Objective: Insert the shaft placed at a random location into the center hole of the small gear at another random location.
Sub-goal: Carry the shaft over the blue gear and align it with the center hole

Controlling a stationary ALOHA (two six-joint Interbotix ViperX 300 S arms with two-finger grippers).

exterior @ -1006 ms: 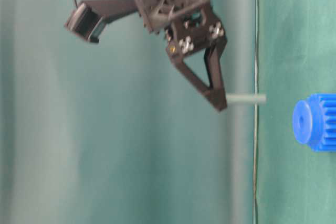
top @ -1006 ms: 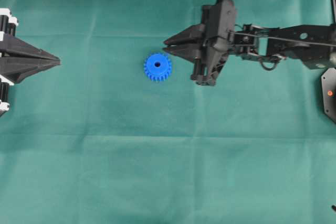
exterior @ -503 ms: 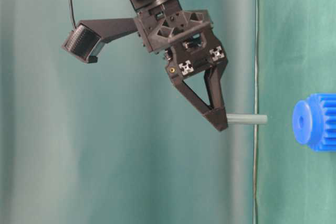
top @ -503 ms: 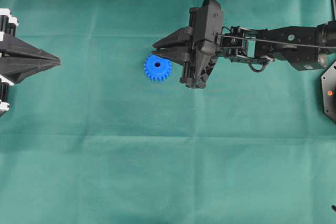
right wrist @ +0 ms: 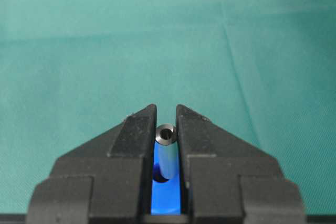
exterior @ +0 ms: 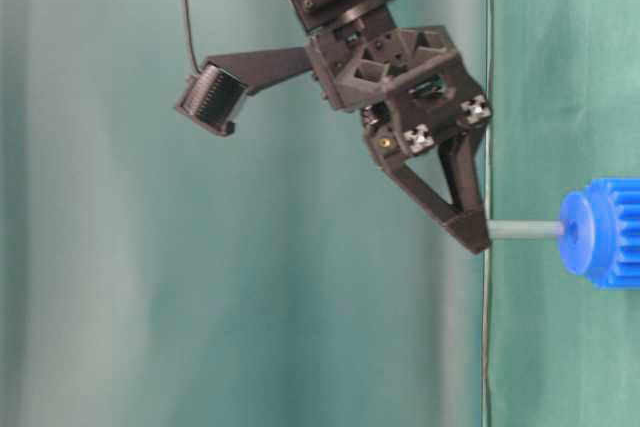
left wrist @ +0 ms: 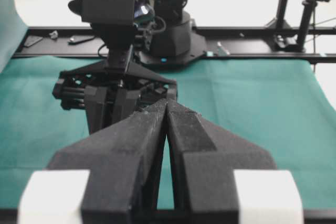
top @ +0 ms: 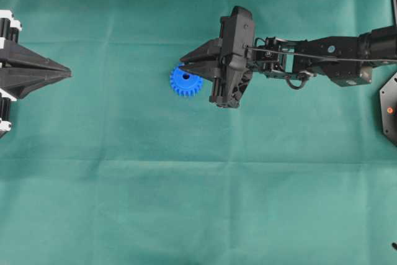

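Right hand [exterior: 478, 237], shaft [exterior: 524, 230] at gear [exterior: 600, 232]

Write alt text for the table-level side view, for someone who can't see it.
A black end effector holds a grey shaft whose free end meets the hub face of a blue gear at the right edge. The view is turned sideways, so the green cloth fills the right side, and a small black camera juts from the arm.

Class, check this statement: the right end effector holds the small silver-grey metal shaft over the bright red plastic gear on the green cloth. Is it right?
One mistake: the plastic gear is bright blue, not red, as the overhead view shows. The right end effector does hold the small silver-grey metal shaft over it on the green cloth.
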